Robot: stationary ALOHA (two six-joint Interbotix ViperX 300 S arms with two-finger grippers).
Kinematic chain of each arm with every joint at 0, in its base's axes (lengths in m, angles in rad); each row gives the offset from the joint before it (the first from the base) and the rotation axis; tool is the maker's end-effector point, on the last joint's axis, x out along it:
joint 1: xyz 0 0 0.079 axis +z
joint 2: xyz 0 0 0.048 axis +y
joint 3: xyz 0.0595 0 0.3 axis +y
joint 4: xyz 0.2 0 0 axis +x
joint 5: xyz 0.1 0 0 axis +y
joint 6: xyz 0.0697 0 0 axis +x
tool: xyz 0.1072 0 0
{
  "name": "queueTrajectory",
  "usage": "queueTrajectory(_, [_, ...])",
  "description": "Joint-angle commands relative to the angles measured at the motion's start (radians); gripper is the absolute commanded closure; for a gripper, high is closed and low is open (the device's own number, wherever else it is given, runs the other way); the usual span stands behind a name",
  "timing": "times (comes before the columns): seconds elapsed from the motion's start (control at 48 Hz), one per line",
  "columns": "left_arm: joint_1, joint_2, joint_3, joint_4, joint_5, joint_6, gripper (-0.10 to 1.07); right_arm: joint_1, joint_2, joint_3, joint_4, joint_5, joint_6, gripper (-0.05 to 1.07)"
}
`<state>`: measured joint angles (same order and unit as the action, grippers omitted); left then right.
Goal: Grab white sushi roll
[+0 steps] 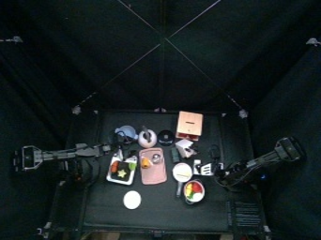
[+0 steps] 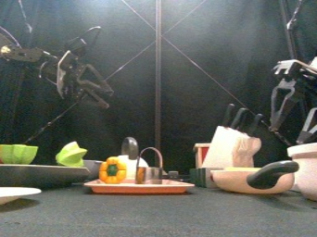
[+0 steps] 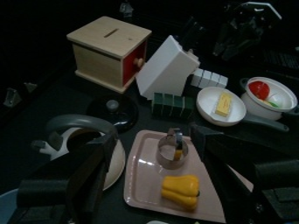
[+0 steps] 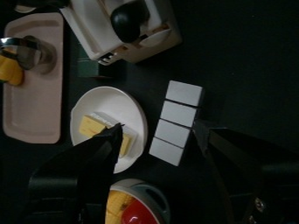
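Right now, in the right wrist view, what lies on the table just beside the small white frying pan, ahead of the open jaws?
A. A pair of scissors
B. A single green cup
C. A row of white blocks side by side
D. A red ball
C: a row of white blocks lies in a line on the black table right beside the white frying pan, which carries yellow pieces; the right gripper hangs open above them.

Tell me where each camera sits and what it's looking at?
Top: high above, looking down at the table; both arms show.
Front: table edge, looking level; arms hang behind.
Left wrist: on left arm, facing pink tray; left pincer shows.
Right wrist: on right arm, facing white frying pan; open right pincer shows.
Shared: yellow pepper.
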<state>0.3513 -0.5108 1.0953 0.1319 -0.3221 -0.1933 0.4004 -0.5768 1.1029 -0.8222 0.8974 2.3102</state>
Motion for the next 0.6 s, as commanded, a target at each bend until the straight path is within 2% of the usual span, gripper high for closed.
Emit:
queueTrajectory(0.0, [0.003, -0.005, -0.015, 0.0, -0.005, 0.002, -0.02, 0.021, 0.041, -0.023, -0.005, 0.029, 0.026, 0.07])
queueTrajectory(0.375, [0.003, -0.005, -0.015, 0.0, -0.005, 0.002, -0.02, 0.02, 0.153, -0.052, 0.032, 0.018, 0.032, 0.07])
queueTrajectory(0.583, [0.003, -0.005, -0.015, 0.0, -0.005, 0.002, -0.02, 0.02, 0.244, -0.077, 0.044, 0.006, 0.034, 0.07])
